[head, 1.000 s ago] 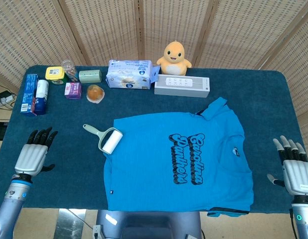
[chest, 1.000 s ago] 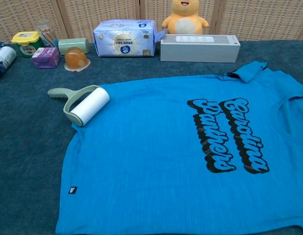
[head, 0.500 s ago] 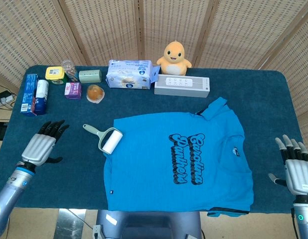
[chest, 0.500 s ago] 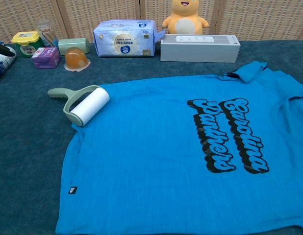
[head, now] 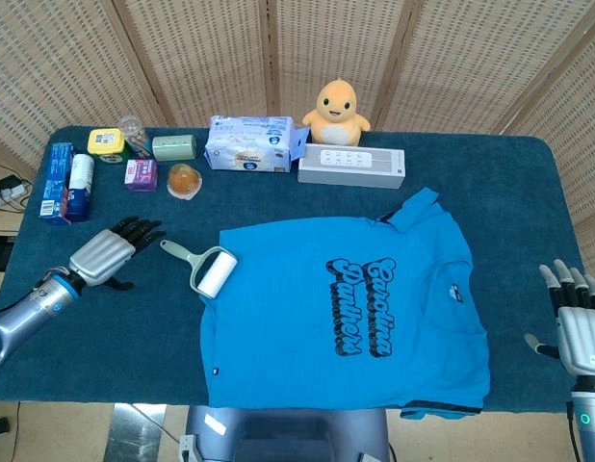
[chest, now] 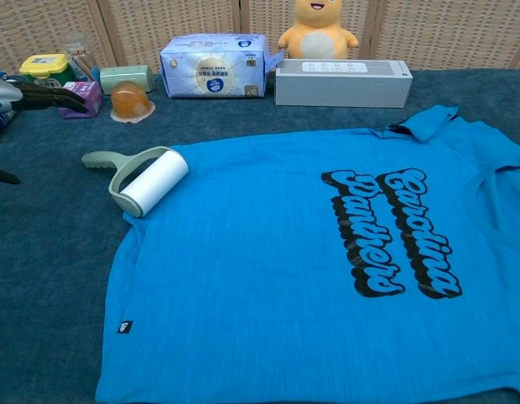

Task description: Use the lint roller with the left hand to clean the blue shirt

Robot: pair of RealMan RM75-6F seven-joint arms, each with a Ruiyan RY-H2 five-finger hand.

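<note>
The blue shirt (head: 350,308) (chest: 327,261) lies flat on the dark blue table, black lettering across its chest. A lint roller (head: 203,267) (chest: 138,178) with a pale green handle and white roll rests at the shirt's bottom corner, its roll on the hem edge. My left hand (head: 110,253) (chest: 29,95) hovers open just left of the roller's handle, fingers stretched toward it, not touching it. My right hand (head: 577,322) stays open at the table's right front corner, clear of the shirt.
Along the back stand a tissue pack (head: 249,142), a yellow plush toy (head: 336,106), a white power strip box (head: 351,166), a green case (head: 174,146), a purple box (head: 141,174), an orange jelly cup (head: 184,180) and a yellow-lidded jar (head: 105,143). A blue box (head: 57,181) and a tube (head: 79,185) lie far left.
My left hand has travelled right and away from the front edge, toward the roller's handle, and now shows at the chest view's left edge. The right hand barely moved. The roller has not moved.
</note>
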